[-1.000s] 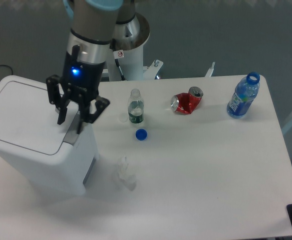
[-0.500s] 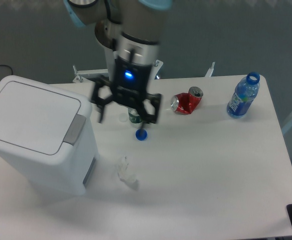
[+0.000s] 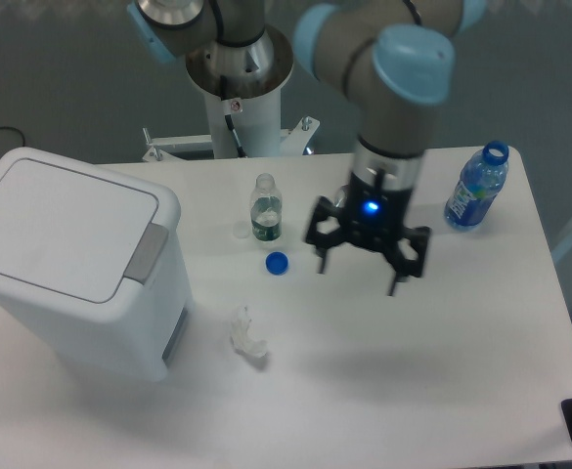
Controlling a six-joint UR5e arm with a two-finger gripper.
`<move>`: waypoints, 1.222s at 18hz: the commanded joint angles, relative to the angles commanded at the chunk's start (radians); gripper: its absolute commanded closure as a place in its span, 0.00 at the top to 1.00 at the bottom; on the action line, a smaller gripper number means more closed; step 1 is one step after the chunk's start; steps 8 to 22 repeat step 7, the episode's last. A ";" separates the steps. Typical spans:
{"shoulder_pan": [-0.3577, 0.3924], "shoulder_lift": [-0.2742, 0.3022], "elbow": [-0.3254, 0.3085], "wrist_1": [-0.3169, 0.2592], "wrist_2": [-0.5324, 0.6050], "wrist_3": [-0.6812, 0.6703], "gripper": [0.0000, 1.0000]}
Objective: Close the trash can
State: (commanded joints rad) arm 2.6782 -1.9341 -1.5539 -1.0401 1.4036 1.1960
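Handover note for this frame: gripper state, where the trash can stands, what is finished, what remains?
Gripper: open, empty, above the table right of centre, well away from the bin.
Trash can: at the table's left edge, lid flat and shut, grey latch facing right.
Done: the can appears closed.
Left: probably nothing; confirm the latch has caught.

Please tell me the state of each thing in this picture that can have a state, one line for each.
trash can: lid down, closed
end effector: open, holding nothing, above the table
small clear bottle: upright, uncapped
blue cap: lying loose on the table
blue bottle: upright, capped
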 joint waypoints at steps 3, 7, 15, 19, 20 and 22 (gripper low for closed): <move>0.012 -0.058 0.028 0.029 0.044 0.129 1.00; 0.003 -0.085 0.029 0.032 0.160 0.145 1.00; 0.003 -0.085 0.029 0.032 0.160 0.145 1.00; 0.003 -0.085 0.029 0.032 0.160 0.145 1.00; 0.003 -0.085 0.029 0.032 0.160 0.145 1.00; 0.003 -0.085 0.029 0.032 0.160 0.145 1.00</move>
